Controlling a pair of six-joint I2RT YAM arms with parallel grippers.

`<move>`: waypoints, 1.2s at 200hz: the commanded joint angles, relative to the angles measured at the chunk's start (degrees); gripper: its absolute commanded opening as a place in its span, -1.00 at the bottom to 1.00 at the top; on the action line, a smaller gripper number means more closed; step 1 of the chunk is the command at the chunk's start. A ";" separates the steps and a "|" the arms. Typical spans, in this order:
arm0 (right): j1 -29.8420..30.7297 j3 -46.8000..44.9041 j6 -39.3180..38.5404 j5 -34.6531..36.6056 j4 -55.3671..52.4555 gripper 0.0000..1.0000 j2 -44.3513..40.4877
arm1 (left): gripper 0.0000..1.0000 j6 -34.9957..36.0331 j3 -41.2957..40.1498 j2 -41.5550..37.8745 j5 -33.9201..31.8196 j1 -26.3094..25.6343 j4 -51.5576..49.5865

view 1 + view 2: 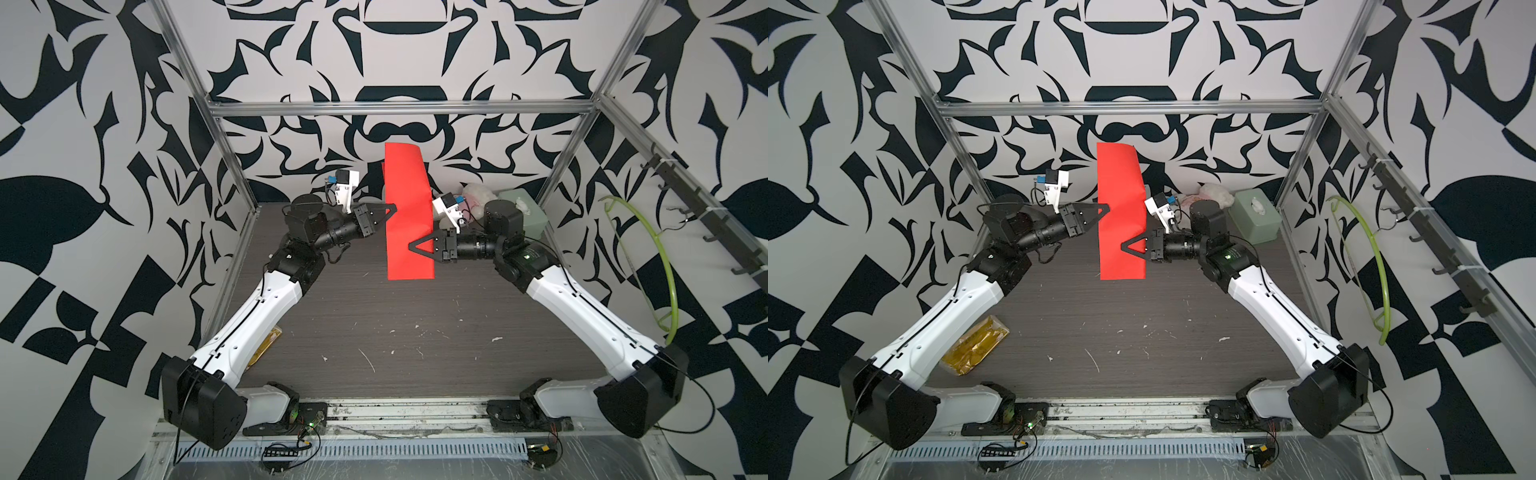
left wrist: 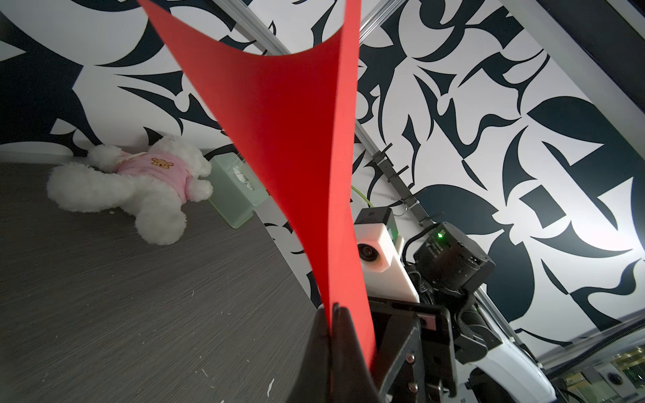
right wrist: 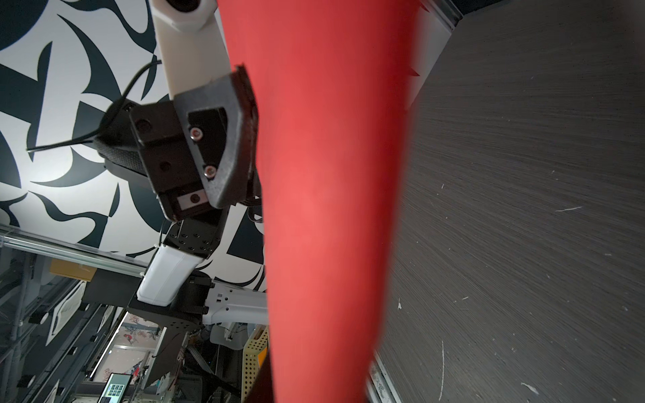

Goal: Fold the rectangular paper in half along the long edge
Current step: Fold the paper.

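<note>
I'm holding the red paper [image 1: 405, 187] up off the table [image 1: 374, 324] between my arms so it can bend freely: left gripper [image 1: 392, 209] pinched tight on one side edge, right gripper [image 1: 411, 246] sits over the opposite edge, can't tell if it's clamped.

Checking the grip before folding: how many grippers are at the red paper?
2. The left gripper pinches one side of the rectangular paper; the right gripper sits at the opposite side, nearer the arm bases.
</note>
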 commanded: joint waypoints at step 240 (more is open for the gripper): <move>-3.31 4.34 -3.75 -0.90 0.42 -0.28 -1.84 | -1.00 -0.18 0.81 0.49 1.99 -0.12 0.36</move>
